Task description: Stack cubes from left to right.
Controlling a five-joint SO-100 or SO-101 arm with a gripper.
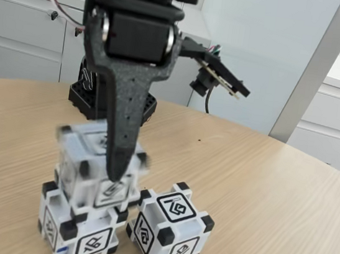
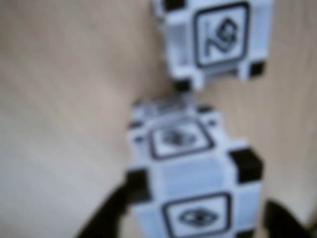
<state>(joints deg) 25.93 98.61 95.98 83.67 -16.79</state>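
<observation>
In the fixed view the claw (image 1: 116,170) is letting go of the upper cube (image 1: 92,170), which is blurred and seemingly sitting on the lower cube (image 1: 78,231) at the bench's (image 1: 261,195) near edge. The third cube (image 1: 170,233) is standing just beside them, to the right.

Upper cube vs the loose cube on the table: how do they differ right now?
The upper cube sits on top of the bottom cube; the loose cube rests on the table.
The upper cube is between the gripper's fingers; the loose cube stands free, untouched.
In the fixed view the upper cube is blurred, the loose cube sharp.
Shared: white translucent bodies, black corner blocks, black-framed glyphs.
</observation>
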